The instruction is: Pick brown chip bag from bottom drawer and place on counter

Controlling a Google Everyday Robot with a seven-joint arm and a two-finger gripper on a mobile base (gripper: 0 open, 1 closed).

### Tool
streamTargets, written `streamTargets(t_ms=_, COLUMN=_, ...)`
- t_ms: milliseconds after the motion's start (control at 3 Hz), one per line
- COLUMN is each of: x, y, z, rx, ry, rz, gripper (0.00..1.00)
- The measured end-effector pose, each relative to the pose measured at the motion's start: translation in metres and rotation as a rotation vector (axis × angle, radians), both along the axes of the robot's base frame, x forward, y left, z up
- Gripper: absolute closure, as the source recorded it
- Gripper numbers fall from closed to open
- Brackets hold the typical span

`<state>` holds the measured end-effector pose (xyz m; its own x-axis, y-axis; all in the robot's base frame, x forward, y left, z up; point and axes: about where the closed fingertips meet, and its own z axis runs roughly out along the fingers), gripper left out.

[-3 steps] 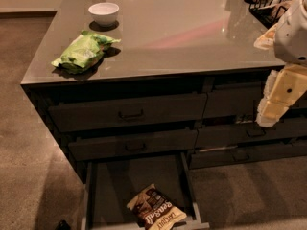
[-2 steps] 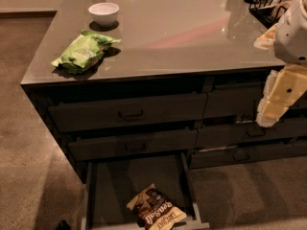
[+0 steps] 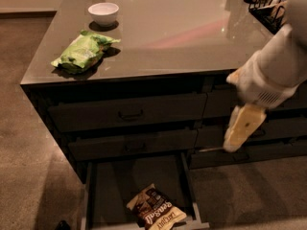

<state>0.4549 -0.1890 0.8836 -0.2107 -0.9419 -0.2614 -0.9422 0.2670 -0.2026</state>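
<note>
One brown chip bag (image 3: 156, 210) is seen nearest, laid flat on the floor of the single open bottom drawer (image 3: 120, 178), towards its front and right of the middle. The bag's long axis is set on a diagonal: the dark brown end is pointed to the far left, and the tan end to the near right, close to the drawer's front edge.

Further back and to the right, one gripper (image 3: 242, 128) is hung downward from a white arm (image 3: 273, 73), in front of the right-hand drawer fronts and well apart from the bag. Its jaws are spread wide.

Above the open drawer, two shut drawers (image 3: 129, 111) with bar handles are counted.

On the counter (image 3: 168, 30), one light-green bag (image 3: 84, 51) is laid near the left front corner, and one white bowl (image 3: 103, 12) is placed beyond it. At the far right, one dark wire basket (image 3: 268, 1) is partly shown.
</note>
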Motion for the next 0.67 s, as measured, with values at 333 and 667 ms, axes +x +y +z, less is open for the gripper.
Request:
streamTargets(t_ms=333, x=-0.007, y=0.007, z=-0.076, rx=-0.003, ry=0.017, rz=-0.029, gripper=0.0)
streamTargets(t_ms=667, x=-0.014, y=0.012, z=-0.118, rx=-0.005, ry=0.017, rz=-0.031, gripper=0.0)
